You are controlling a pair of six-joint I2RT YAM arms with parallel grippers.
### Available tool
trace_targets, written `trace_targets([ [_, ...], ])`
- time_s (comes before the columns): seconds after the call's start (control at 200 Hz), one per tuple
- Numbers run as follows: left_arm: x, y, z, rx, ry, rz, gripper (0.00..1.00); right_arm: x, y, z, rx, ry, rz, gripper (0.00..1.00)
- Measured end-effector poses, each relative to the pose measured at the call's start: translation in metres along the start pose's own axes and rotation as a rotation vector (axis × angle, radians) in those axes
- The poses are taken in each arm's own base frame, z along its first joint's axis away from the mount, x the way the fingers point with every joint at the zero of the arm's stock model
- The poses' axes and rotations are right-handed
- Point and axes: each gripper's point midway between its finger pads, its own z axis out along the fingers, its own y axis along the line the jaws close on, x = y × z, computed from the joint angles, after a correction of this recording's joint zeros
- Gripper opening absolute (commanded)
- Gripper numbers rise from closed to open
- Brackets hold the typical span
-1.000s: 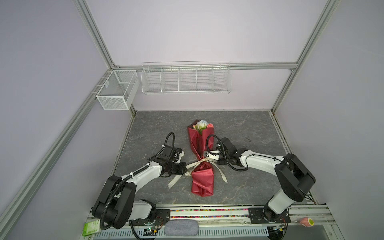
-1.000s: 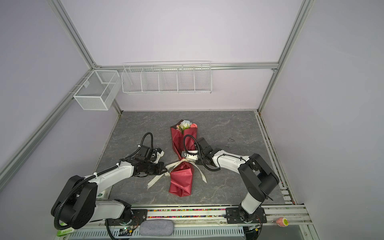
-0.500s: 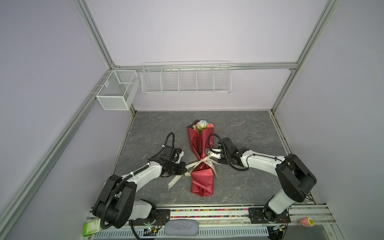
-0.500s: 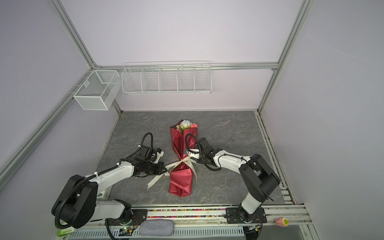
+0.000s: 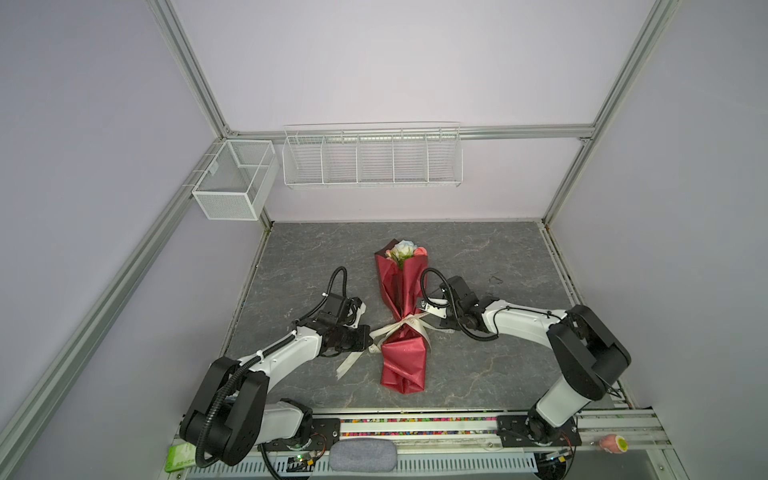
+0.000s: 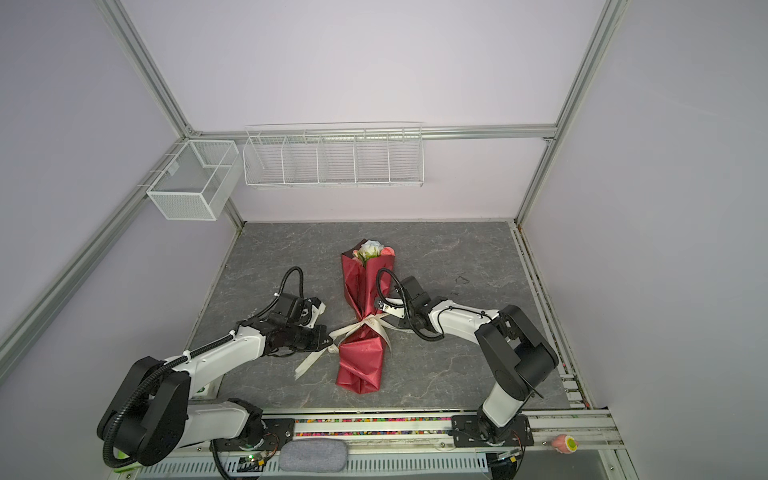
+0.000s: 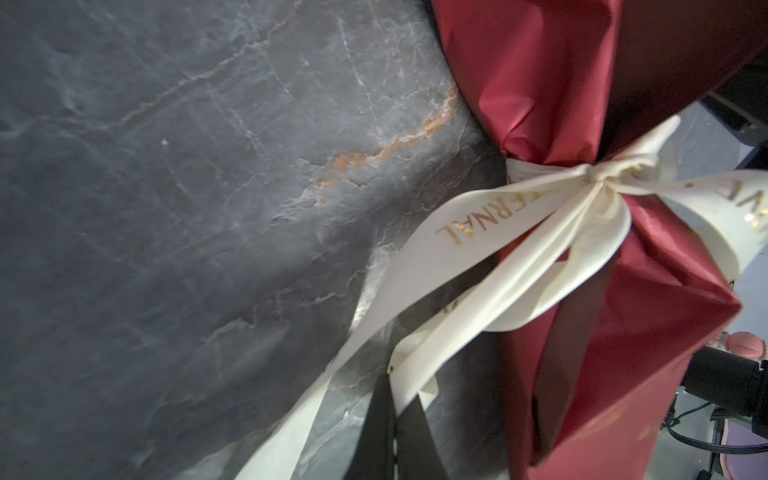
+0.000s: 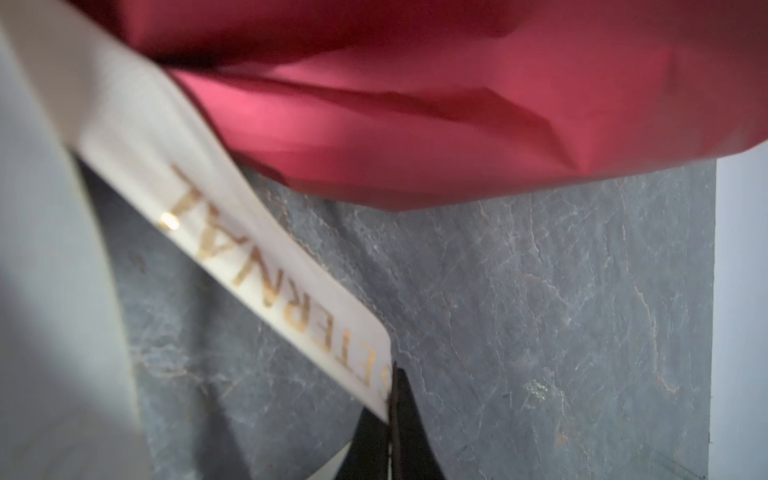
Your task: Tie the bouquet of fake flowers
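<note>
The left hand (image 5: 367, 335) is clamped shut on a ribbon (image 5: 390, 328) strand at 9 o'clock from the knot. The right hand (image 5: 424, 311) is pinched on the ribbon's end at 2 o'clock. The bouquet of fake flowers (image 5: 402, 361) is laid mid-worktop (image 5: 478, 257), its long axis set 12-to-6 and its blooms pointed to 12 o'clock.

- My left arm (image 5: 286, 349): white links, black joints; white zip tie (image 5: 259, 354) near the elbow;
- My right arm (image 5: 515, 322): same white shells, bulky black housings;
- Ribbed black cables (image 5: 340, 269) loop off both wrists;
- Left gripper (image 7: 392, 399), right gripper (image 8: 390, 399): slim black tapered fingers;
- Black base plates (image 5: 509, 430)
</note>
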Motion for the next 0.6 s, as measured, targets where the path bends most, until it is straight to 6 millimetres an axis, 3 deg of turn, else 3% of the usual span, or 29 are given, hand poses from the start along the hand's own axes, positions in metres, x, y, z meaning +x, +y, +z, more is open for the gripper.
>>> trace_targets([
  [0.6, -0.004, -0.003, -0.003, 0.007, -0.025, -0.007, 0.0, 0.013, -0.012, 0.004, 0.034, 0.038, 0.065, 0.07],
])
